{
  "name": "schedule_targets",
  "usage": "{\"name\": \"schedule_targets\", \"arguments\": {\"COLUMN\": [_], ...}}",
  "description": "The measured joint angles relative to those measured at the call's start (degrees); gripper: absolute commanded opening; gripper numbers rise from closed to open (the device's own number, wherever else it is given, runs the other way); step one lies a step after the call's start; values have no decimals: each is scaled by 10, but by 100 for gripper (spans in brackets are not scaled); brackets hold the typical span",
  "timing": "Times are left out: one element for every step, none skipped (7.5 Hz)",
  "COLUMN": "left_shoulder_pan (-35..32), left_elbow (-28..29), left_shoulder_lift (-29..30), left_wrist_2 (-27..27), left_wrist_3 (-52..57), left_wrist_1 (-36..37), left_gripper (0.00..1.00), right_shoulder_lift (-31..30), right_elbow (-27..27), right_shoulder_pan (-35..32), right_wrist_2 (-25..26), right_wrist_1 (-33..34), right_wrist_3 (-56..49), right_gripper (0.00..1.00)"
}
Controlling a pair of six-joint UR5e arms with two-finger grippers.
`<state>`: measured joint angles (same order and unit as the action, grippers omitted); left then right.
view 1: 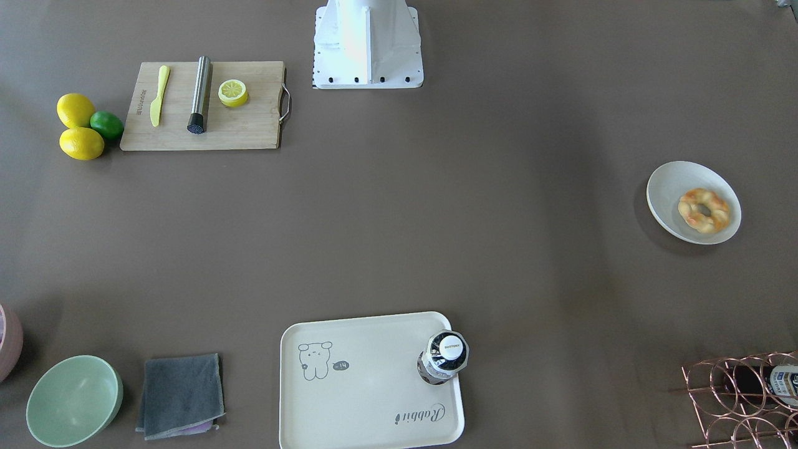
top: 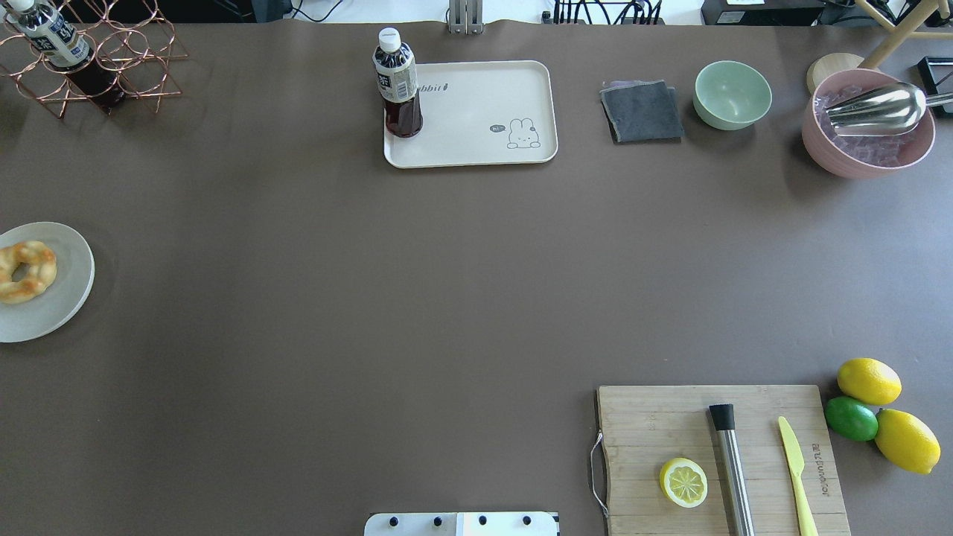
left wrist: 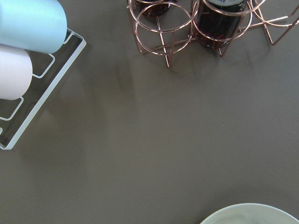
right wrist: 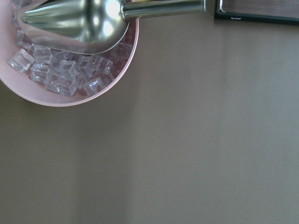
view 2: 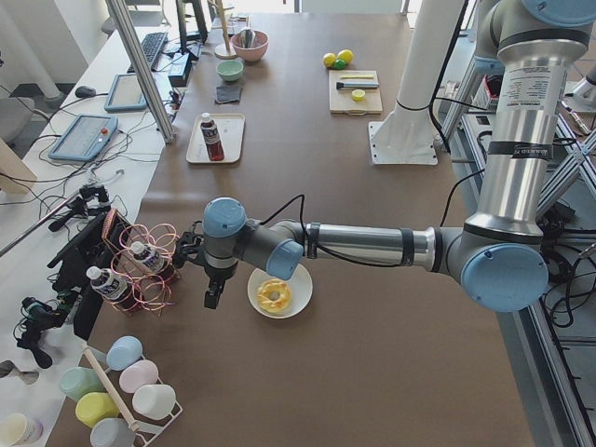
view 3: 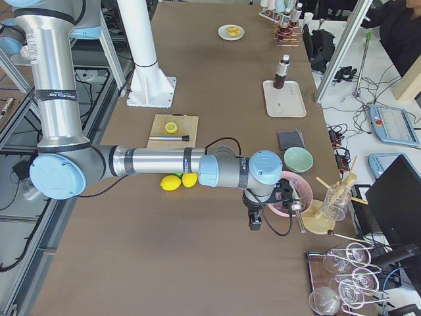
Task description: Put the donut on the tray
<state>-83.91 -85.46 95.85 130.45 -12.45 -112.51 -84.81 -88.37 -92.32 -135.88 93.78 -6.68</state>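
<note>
The donut [view 1: 704, 210] lies on a round white plate [view 1: 670, 187] at the table's left end; it also shows in the overhead view [top: 26, 270] and the exterior left view [view 2: 274, 296]. The cream tray [view 1: 374, 386] with the rabbit drawing sits at the far middle edge [top: 476, 112], with a dark drink bottle [top: 398, 82] standing on its corner. My left gripper [view 2: 213, 296] hangs between the plate and the wire rack; I cannot tell if it is open. My right gripper [view 3: 254, 220] hangs by the pink ice bowl; I cannot tell its state.
A copper wire rack [top: 112, 52] with bottles stands at the far left corner. A green bowl [top: 732, 94], grey cloth [top: 642, 112] and pink ice bowl [top: 867, 126] with a metal scoop line the far right. A cutting board [top: 655, 424] with lemon half [top: 683, 482], lemons and a lime sit near right.
</note>
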Motion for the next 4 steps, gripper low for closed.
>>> {"name": "schedule_targets", "arguments": {"left_shoulder_pan": [0, -1, -1, -1], "left_elbow": [2, 4, 4, 3], "left_shoulder_lift": [-3, -13, -25, -32], "left_wrist_2": [10, 21, 26, 28], "left_wrist_3": [2, 4, 4, 2], "left_wrist_1": [-8, -30, -51, -63], "left_gripper": [98, 98, 98, 98], "right_shoulder_lift": [-1, -1, -1, -1], "right_elbow": [0, 0, 0, 0], "right_shoulder_pan": [0, 0, 0, -1], "right_wrist_2": [0, 0, 0, -1], "right_wrist_1": [0, 0, 0, 0], "right_wrist_3": [0, -1, -1, -1], "right_gripper": [100, 100, 100, 100]}}
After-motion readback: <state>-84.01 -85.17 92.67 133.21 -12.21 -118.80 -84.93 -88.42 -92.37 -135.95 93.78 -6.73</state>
